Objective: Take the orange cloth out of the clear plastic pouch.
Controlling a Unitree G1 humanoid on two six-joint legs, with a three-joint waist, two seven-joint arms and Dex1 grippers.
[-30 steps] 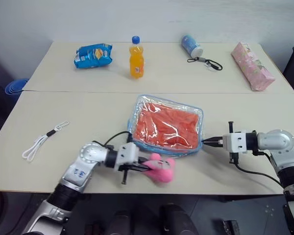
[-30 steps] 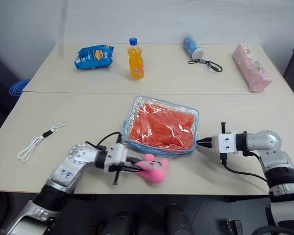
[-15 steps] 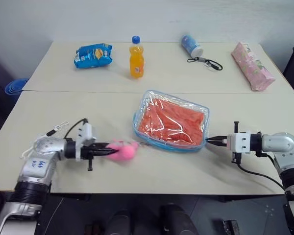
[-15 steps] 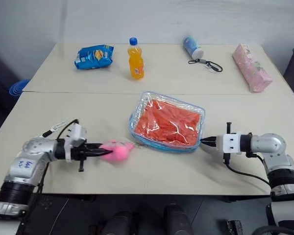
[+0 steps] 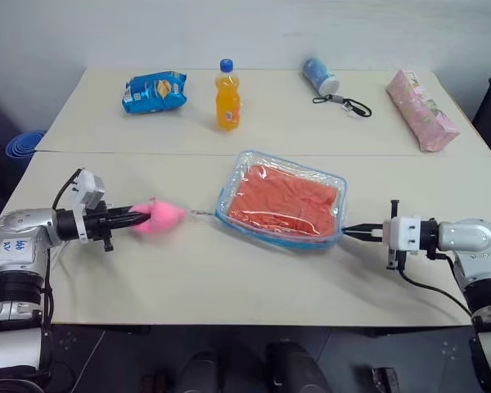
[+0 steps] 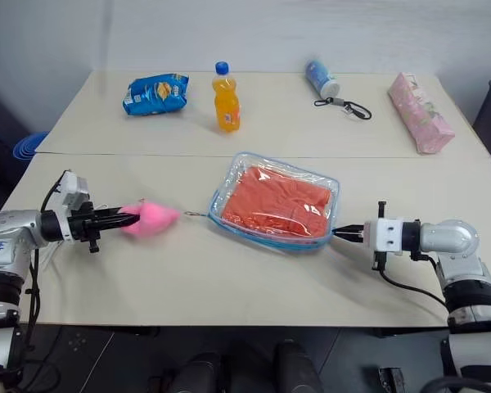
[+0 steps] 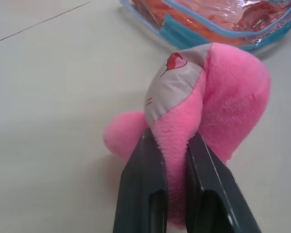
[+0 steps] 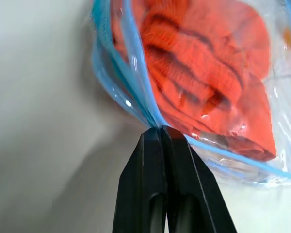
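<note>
Two grippers are at work on opposite sides of the clear plastic pouch (image 5: 283, 202), which lies flat near the middle of the table (image 5: 229, 278) with the orange cloth (image 5: 285, 199) still inside it. The right gripper (image 8: 161, 132) is pinched shut on the pouch's blue-trimmed corner, so that end is anchored. The left gripper (image 7: 173, 148) is clamped on a pink plush toy (image 5: 162, 217), which seems to be joined by a thin link (image 5: 201, 214) to the pouch's left edge, probably as a zipper pull. The step in hand is judged to be opening the pouch. It would best be done with the pull kept along the zipper line and low over the table, while the corner is held firmly so the pouch is not dragged sideways
</note>
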